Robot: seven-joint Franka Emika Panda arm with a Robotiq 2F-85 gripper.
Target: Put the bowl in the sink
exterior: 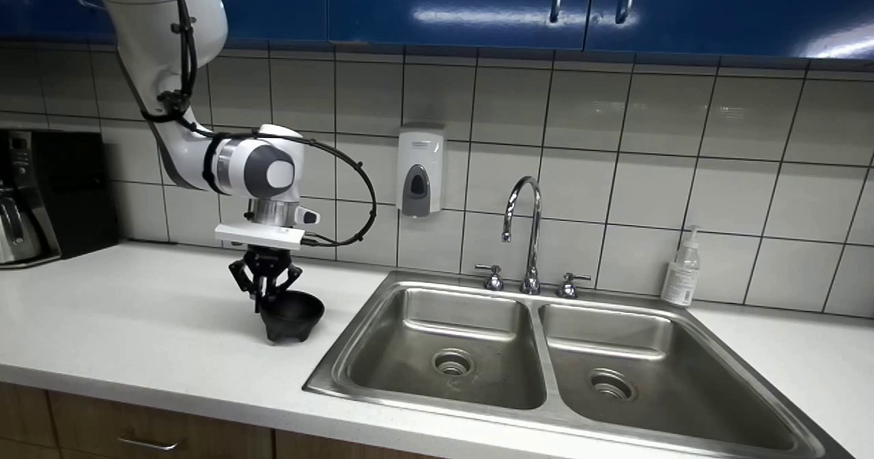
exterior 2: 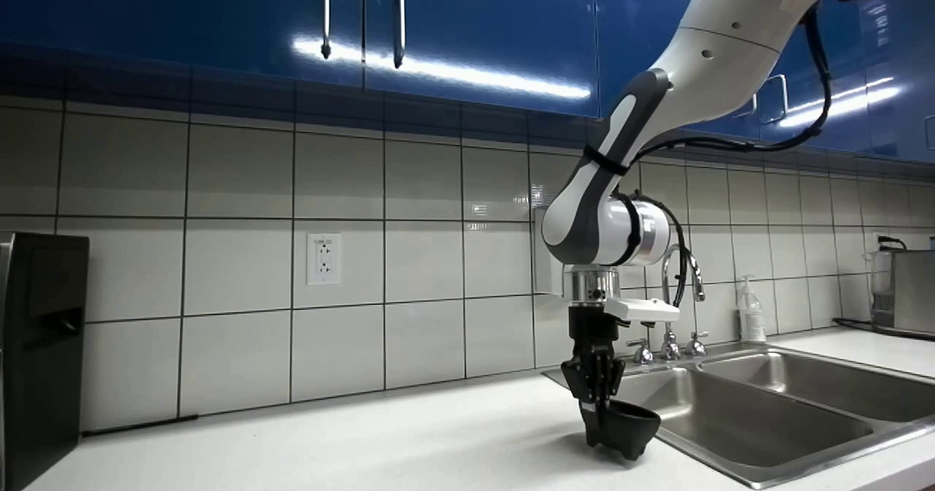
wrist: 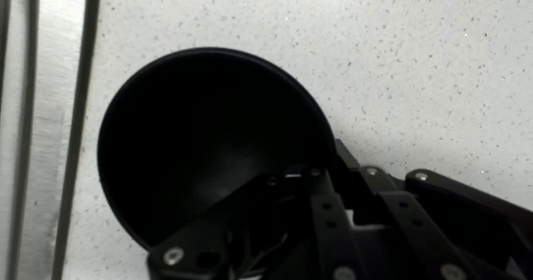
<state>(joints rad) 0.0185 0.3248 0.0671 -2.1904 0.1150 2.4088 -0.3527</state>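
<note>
The small black bowl [exterior: 295, 315] is to the left of the left basin, over the white counter; it also shows in an exterior view [exterior 2: 630, 427] and in the wrist view [wrist: 200, 117]. My gripper [exterior: 261, 302] points down at the bowl's rim, on the side away from the sink. In the wrist view the gripper [wrist: 333, 163] has one finger inside the bowl and one outside, closed on the wall. The bowl looks slightly tilted; I cannot tell whether its feet touch the counter. The steel double-basin sink [exterior: 355, 339] stands beside the bowl.
A chrome tap [exterior: 532, 240] with two handles stands behind the sink. A soap bottle [exterior: 681, 274] is at the sink's back corner. A wall dispenser [exterior: 420, 172] hangs above the counter. A black coffee machine [exterior: 75, 189] stands at the counter's far end.
</note>
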